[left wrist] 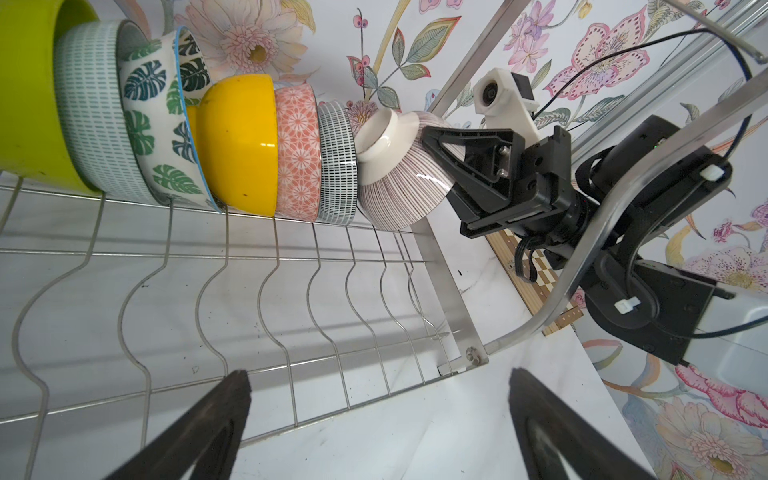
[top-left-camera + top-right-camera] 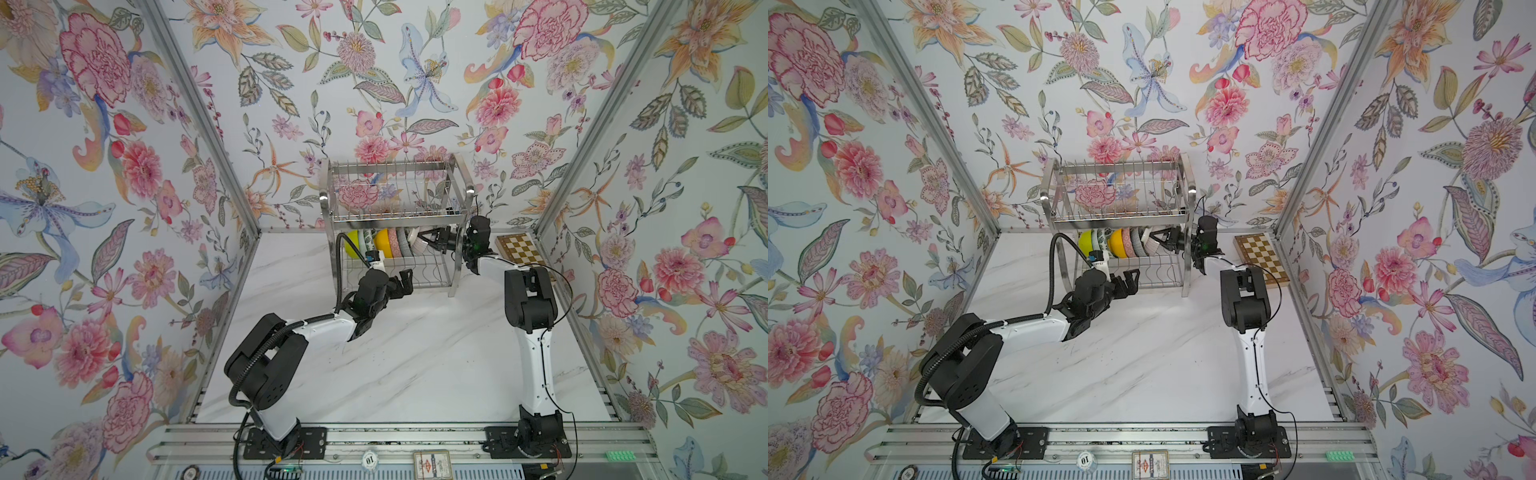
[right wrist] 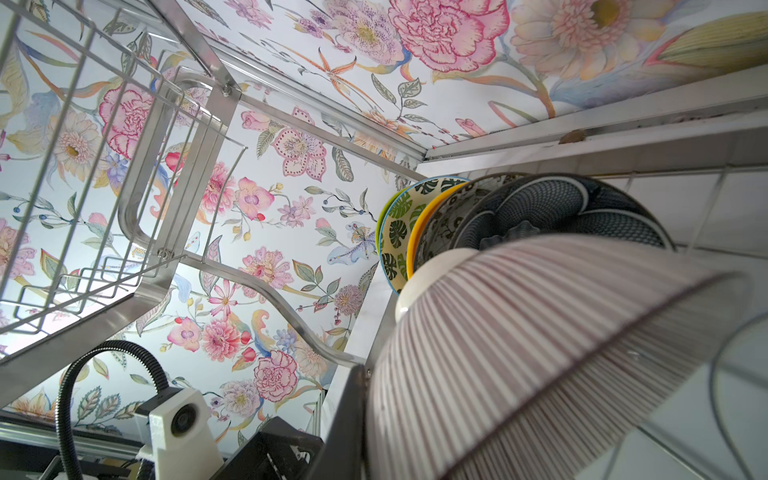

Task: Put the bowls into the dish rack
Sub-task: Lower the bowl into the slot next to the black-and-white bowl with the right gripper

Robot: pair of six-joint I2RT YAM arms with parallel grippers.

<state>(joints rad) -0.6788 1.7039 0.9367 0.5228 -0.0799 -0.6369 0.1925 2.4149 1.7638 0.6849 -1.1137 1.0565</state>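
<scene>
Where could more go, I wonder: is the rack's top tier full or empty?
Empty: the top tier holds only bare wires; the bowls stand in the lower one.

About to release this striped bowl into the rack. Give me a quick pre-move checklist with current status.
1. Grip: right tool shut on striped bowl rim, ok.
2. Seating: striped bowl in a slot of the rack, cannot tell.
3. Neighbours: six racked bowls on edge, lower tier, ok.
4. Other side: left tool open, empty, outside the rack, ok.
5. Clearance: right arm against rack frame, cannot tell.
</scene>
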